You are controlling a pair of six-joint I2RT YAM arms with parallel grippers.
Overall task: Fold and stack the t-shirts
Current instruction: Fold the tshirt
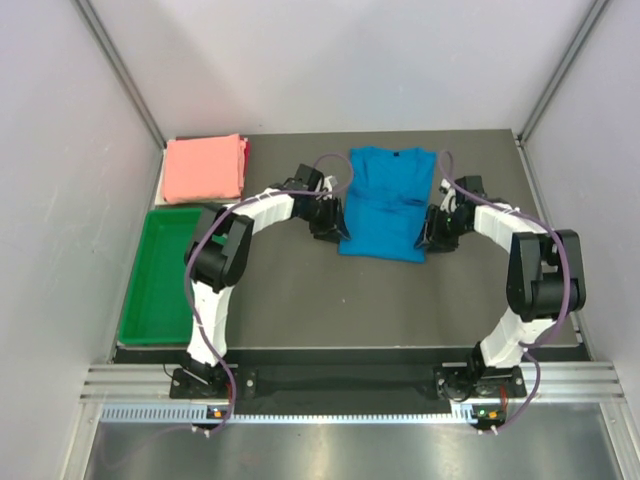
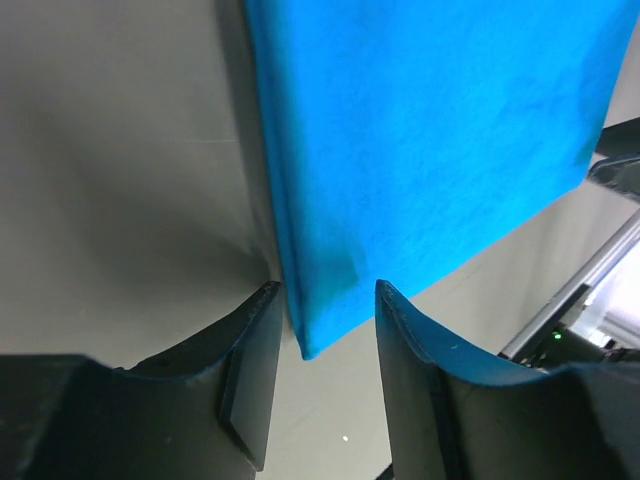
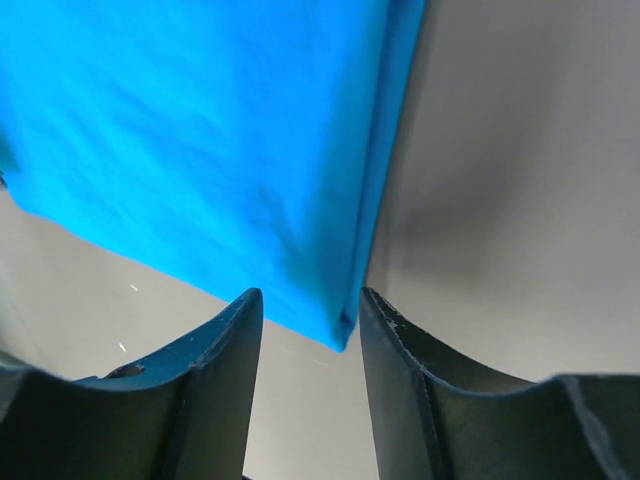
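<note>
green plastic tray [image 1: 165, 270] is sitting upright at the left edge of the dark grey tabletop [image 1: 330, 300] | slotted aluminium rails [image 1: 350, 382] are running along the near edge | white wall panels [image 1: 340, 60] are enclosing three sides | metal posts [image 1: 120, 70] are rising at the back corners

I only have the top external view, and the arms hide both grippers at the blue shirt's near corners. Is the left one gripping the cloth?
Observer: No. In the left wrist view the left gripper is open. Its fingers sit on either side of the blue t-shirt corner and are not pinching it.
Operator: And the right one?
Observer: Same there. The right wrist view shows the right gripper open, with the shirt's other near corner between its fingers, unclamped.
</note>
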